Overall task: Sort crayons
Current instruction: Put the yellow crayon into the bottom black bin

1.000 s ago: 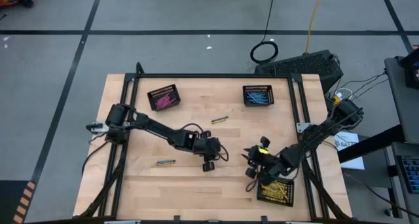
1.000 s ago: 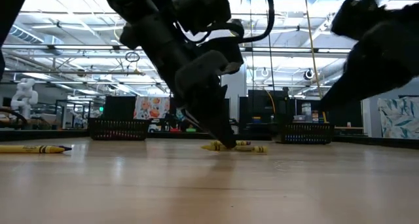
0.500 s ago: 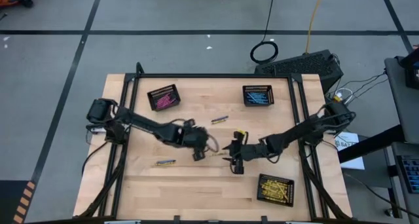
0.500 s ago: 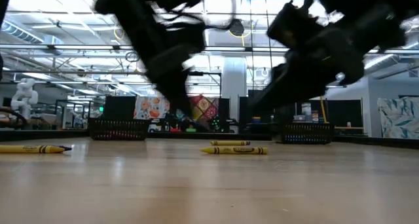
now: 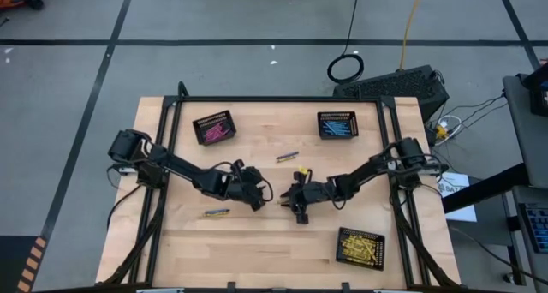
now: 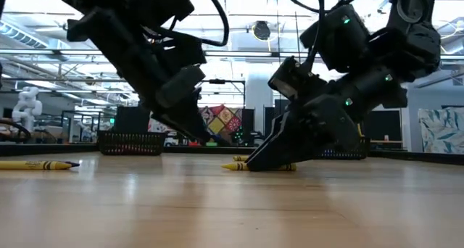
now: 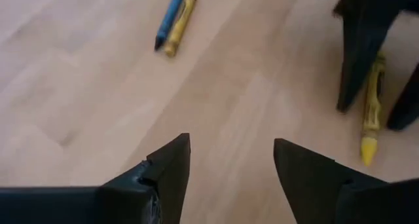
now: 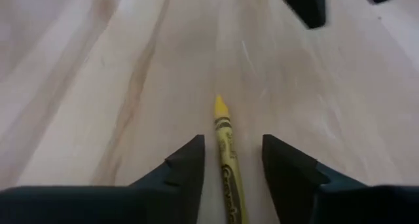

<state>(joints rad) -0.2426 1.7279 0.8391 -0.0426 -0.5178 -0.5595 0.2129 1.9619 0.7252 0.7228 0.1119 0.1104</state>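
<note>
A yellow crayon (image 8: 222, 129) lies flat on the wooden table near its middle. My right gripper (image 8: 232, 152) is open and low over it, one finger on either side, not touching; the left wrist view shows the same crayon (image 7: 371, 109). My left gripper (image 7: 232, 152) is open and holds nothing; it hangs just left of there (image 5: 261, 197), above the bare table. A blue and a yellow crayon (image 7: 173, 18) lie side by side farther back. Another crayon pair (image 5: 217, 212) lies toward the near left.
Three black mesh baskets stand on the table: one with pink crayons (image 5: 212, 128) at the far left, one with blue crayons (image 5: 336, 124) at the far right, one with yellow crayons (image 5: 360, 248) at the near right. The two grippers are close together at mid-table.
My right gripper has swung from over the yellow basket toward the table's left and down, ending low astride the yellow crayon at mid-table. My left gripper has drawn back from that crayon toward the table's left and far edges.
</note>
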